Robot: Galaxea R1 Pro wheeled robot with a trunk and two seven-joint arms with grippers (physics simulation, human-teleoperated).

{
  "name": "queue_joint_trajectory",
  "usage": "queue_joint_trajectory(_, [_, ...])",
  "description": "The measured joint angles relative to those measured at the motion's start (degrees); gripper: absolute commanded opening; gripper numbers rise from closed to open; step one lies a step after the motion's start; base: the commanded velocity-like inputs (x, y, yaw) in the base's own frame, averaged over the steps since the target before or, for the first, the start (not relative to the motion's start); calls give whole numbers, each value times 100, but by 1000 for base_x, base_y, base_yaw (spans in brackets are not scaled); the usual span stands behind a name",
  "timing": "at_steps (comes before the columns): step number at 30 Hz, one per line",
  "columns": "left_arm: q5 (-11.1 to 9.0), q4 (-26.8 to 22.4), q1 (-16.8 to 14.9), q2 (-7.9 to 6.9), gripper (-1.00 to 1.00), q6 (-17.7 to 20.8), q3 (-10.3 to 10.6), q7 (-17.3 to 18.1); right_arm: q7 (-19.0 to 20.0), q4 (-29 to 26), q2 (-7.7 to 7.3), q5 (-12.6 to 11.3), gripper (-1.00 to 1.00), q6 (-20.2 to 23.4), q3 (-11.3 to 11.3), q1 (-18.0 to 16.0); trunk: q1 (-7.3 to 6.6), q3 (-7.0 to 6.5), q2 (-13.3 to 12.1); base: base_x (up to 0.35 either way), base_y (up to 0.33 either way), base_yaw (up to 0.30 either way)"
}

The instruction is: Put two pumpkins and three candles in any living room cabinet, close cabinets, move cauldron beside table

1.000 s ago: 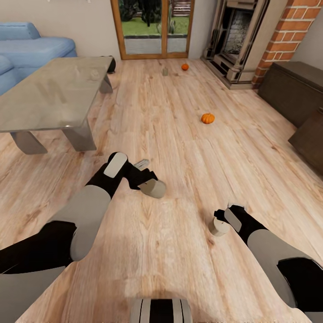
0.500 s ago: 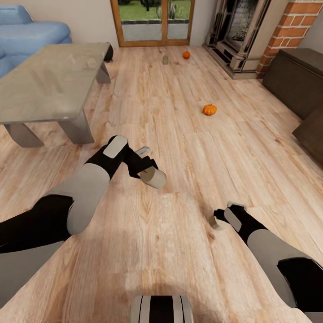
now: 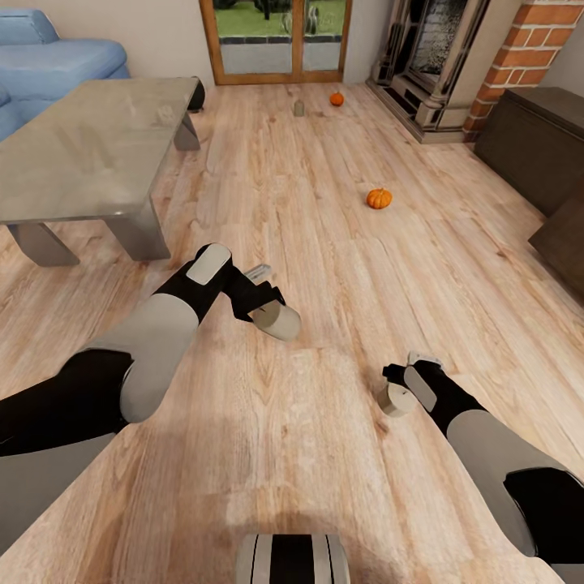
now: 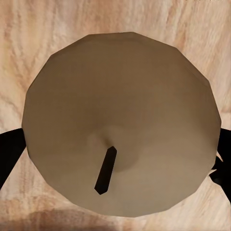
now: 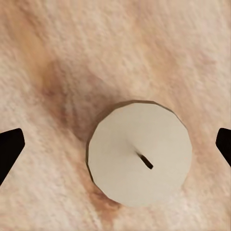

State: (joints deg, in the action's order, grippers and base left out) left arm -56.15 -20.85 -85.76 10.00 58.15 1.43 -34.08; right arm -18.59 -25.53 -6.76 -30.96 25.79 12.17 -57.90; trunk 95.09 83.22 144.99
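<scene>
My left gripper point(image 3: 264, 302) is shut on a grey candle point(image 3: 276, 319), held above the floor; the left wrist view looks onto that candle's top point(image 4: 120, 125) with its dark wick. My right gripper point(image 3: 405, 378) is open and hangs over a second candle point(image 3: 395, 399) standing on the planks. In the right wrist view this candle point(image 5: 139, 159) lies between the black fingertips point(image 5: 9, 149), which are well apart and clear of it. A third candle point(image 3: 298, 108) and one pumpkin point(image 3: 336, 98) sit far ahead. The other pumpkin point(image 3: 379, 198) is mid-floor. The cauldron point(image 3: 197, 94) peeks from behind the table point(image 3: 81, 154).
The dark-brown cabinet point(image 3: 527, 146) runs along the right wall, with another dark unit point(image 3: 564, 243) nearer me. A brick fireplace point(image 3: 430, 49) stands at the back right, a blue sofa point(image 3: 49, 57) at the back left, and a glazed door point(image 3: 280, 40) straight ahead.
The head view has tilted down a little since a second ago. My right gripper has shifted slightly forward over the floor candle. The left arm holds still with its candle.
</scene>
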Motion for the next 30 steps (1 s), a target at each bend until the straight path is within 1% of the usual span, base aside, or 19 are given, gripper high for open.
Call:
queue_joint_trajectory(7, [14,-3,0,0,-100,-4,11,0,-2,-26,6,0,100,0,1,0,0,0,0,0,0,0])
queue_joint_trajectory(9, [83,-7,1,0,-100,-21,6,-10,-6,-18,6,-1,100,0,-6,1,6,44,2,0,0,0])
queue_joint_trajectory(12, [73,-8,1,0,-100,-32,-1,-9,-2,-12,1,-1,100,0,-8,0,13,110,6,0,0,0])
queue_joint_trajectory(18, [63,-8,0,0,-100,-28,-6,-9,-8,-17,-3,18,100,-14,-8,0,13,111,7,0,0,0])
queue_joint_trajectory(20, [65,-8,0,0,-100,-28,-6,-9,-9,-25,-6,45,100,-99,-8,0,13,111,7,0,0,0])
queue_joint_trajectory(21, [71,-9,0,0,-100,-30,-6,-9,-11,-24,-14,125,100,-432,-8,0,13,111,7,0,0,0])
queue_joint_trajectory(22, [64,-8,1,0,-100,-32,-7,-9,-11,-21,-15,158,100,-539,-8,0,16,133,7,0,0,0])
queue_joint_trajectory(23, [79,-8,1,0,-100,-30,-5,-12,-12,-16,-16,251,100,-704,-8,0,19,155,9,0,0,0])
queue_joint_trajectory(24, [86,-8,1,0,-100,-31,-4,-15,-12,-10,-18,452,100,-867,-11,0,21,177,10,0,0,0])
queue_joint_trajectory(26, [86,-8,0,0,-100,-32,-6,-16,-13,-2,-22,589,100,-956,-14,0,23,200,12,0,0,0])
queue_joint_trajectory(30, [57,-8,0,0,-100,-36,-13,-10,-9,13,-21,693,100,-1024,-16,0,23,200,12,0,0,0])
